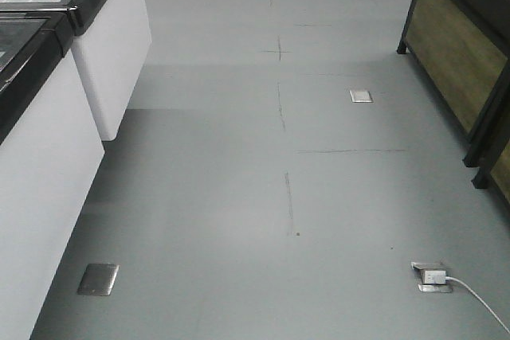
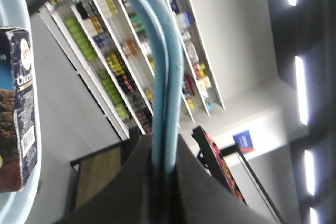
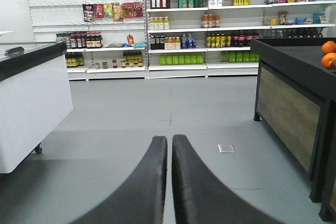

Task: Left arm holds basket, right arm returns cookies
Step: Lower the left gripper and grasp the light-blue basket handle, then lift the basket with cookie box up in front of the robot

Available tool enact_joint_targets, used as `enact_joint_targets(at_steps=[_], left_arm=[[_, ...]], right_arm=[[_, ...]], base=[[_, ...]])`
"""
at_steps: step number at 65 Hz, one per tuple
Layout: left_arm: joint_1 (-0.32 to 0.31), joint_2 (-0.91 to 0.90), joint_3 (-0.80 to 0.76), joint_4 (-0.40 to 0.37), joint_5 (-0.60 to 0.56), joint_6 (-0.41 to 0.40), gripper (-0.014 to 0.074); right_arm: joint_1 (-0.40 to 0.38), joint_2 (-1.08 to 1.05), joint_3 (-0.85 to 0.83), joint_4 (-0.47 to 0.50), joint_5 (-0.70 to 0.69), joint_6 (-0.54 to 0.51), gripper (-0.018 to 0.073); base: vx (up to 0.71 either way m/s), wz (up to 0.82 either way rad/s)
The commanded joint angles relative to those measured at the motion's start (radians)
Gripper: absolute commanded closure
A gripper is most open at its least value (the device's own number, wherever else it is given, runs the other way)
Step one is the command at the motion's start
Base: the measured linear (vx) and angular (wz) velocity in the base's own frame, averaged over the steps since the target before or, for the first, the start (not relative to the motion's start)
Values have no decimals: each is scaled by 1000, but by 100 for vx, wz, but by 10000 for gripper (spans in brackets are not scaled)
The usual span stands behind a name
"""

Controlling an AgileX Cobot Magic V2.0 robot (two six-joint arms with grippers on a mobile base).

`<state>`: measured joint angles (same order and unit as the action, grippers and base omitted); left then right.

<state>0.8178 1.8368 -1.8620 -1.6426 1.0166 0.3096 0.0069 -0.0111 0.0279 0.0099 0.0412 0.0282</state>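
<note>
**While the basket (image 2: 11, 9) is held by its handles, the right pincer (image 3: 169, 142) is empty**

Where the left pincer (image 2: 164, 156) fills the bottom of its wrist view, its dark fingers (image 2: 210, 192) are seen clamped on the two thin blue handles (image 2: 165, 77), which rise between them. At the left edge of that view the cookies (image 2: 18, 108) are seen, a navy carton with its barcode side showing, framed by the basket's curved rim and well apart from the left pincer.

In the right wrist view, the right pincer's fingers are pressed together with nothing between them, above grey floor (image 3: 157, 108). Beyond it, a white cabinet (image 3: 31, 108) is seen on the left and a dark wood-panelled stand (image 3: 286, 108) carrying oranges (image 3: 329, 53) on the right. Farthest off, stocked shelves (image 3: 199, 24) are lined along the wall.
</note>
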Motion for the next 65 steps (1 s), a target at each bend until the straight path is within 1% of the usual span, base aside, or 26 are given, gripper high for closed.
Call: enact_joint_targets(at_steps=[1, 6, 8, 11, 20, 23, 27, 31, 36, 41, 45, 48, 54, 59, 65], left_arm=[[-95, -79, -40, -138, 59, 30, 601], [-172, -89, -35, -130, 91, 55, 601], [-213, -91, -35, -126, 102, 69, 601], [-264, -96, -35, -109, 114, 76, 601], [-429, -99, -35, -38, 162, 90, 601], [-474, -99, -34, 1, 174, 98, 601], [-538, -109, -5, 35, 169, 101, 601], [-595, -135, 69, 40, 132, 129, 601], [-661, -184, 199, 32, 58, 169, 601], [-719, -234, 347, -2, -1, 226, 599], [-770, -267, 465, -42, -16, 293, 600], [-796, -283, 539, -80, -13, 350, 600], [-838, -302, 690, -141, -11, 431, 600], [-857, -306, 791, -141, -11, 456, 600], [-880, -306, 890, -141, 6, 509, 600]], right_arm=[[-7, -14, 18, -10, -73, -5, 566], [-7, -14, 18, -10, -73, -5, 566], [-7, -14, 18, -10, -73, -5, 566], [-7, -14, 18, -10, -72, -5, 566], [-7, -14, 18, -10, -72, -5, 566], [-7, -14, 18, -10, -72, -5, 566], [-7, -14, 18, -10, -72, -5, 566], [-7, -14, 18, -10, -72, -5, 566], [-7, -14, 18, -10, -72, -5, 566], [-7, -14, 18, -10, -72, -5, 566], [-7, -14, 18, -10, -72, -5, 566], [-7, -14, 18, -10, -72, -5, 566], [-7, -14, 18, -10, -72, -5, 566], [-7, -14, 18, -10, -72, -5, 566], [-7, -14, 18, -10, -72, -5, 566]], base=[[0, 0], [0, 0], [0, 0], [0, 0], [0, 0], [0, 0], [0, 0], [0, 0], [0, 0], [0, 0], [0, 0], [0, 0], [0, 0], [0, 0], [0, 0]])
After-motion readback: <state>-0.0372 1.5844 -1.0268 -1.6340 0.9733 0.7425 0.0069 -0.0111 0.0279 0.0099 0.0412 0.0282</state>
